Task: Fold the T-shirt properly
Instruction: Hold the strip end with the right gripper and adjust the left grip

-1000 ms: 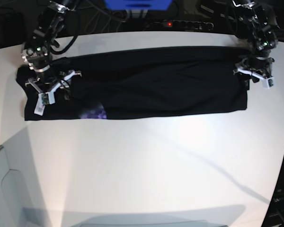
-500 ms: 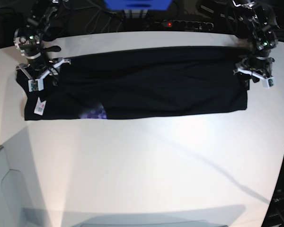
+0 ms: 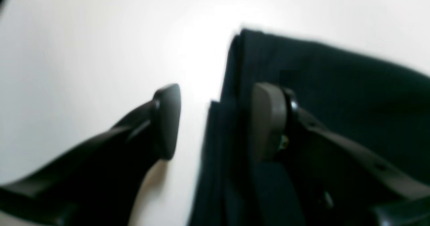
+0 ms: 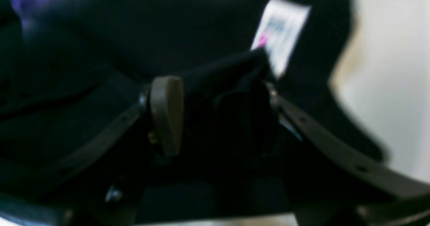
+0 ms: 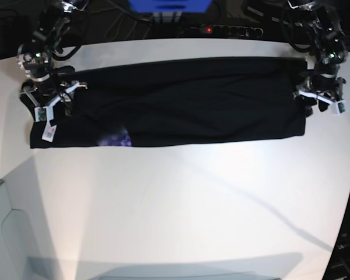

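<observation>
The T-shirt [image 5: 186, 102] lies as a long black band across the upper part of the white tabletop [image 5: 181, 210], with one tool at each end.

In the base view you see the tabletop filling most of the frame and the shirt stretching from upper left to upper right, a purple print [image 5: 115, 140] showing at its lower edge left of centre and a white tag [image 5: 48, 132] near its lower left corner. Your left tool [image 5: 319, 100], at the frame's right, stands spread: in its wrist view one finger [image 3: 166, 121] is over bare tabletop, the other over the cloth, the shirt's edge between them. Your right tool [image 5: 46, 99], at the frame's left, is spread too, with a raised fold of cloth between its fingers [image 4: 167, 115]; you cannot tell whether they pinch it.
</observation>
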You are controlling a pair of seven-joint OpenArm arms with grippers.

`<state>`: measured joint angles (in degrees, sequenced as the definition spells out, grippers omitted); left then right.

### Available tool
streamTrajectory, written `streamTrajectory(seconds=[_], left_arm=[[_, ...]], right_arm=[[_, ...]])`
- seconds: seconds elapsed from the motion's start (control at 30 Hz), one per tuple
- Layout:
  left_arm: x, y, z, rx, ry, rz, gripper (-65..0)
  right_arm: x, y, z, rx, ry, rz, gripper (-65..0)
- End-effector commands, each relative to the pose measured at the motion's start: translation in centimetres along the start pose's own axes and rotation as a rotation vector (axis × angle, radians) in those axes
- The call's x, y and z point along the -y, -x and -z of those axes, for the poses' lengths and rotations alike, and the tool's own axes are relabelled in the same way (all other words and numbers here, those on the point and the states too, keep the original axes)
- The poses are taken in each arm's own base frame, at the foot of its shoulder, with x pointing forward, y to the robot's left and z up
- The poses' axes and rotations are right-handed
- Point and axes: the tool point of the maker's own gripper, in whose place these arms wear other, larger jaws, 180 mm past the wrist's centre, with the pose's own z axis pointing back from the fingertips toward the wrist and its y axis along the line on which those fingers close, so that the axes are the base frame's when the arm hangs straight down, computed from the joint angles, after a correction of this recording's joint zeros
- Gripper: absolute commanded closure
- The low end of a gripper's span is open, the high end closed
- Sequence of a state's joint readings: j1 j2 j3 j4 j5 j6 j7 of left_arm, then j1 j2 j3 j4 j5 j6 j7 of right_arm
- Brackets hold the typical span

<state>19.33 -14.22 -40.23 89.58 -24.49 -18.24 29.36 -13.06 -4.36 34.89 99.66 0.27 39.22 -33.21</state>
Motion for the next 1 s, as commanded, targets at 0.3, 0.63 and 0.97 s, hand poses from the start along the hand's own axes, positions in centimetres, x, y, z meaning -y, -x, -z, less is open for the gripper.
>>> streamTrajectory(seconds=[0.3, 0.63, 0.97], left_arm=[[-0.5, -0.2, -0.2, -0.026, -0.008, 0.005, -38.4], [1.0, 1.8, 0.1, -0.049, 0.036, -0.092, -49.5], [0.5, 4.5, 0.6, -0.109, 0.034, -0.169, -32.7]], right_arm=[[0.7, 1.6, 1.3, -0.037, -0.029, 0.017, -31.8], [0.6, 1.5, 1.3, -0.033, -0.031, 0.015, -31.8], [0.4, 1.5, 1.3, -0.033, -0.034, 0.014, -31.8]])
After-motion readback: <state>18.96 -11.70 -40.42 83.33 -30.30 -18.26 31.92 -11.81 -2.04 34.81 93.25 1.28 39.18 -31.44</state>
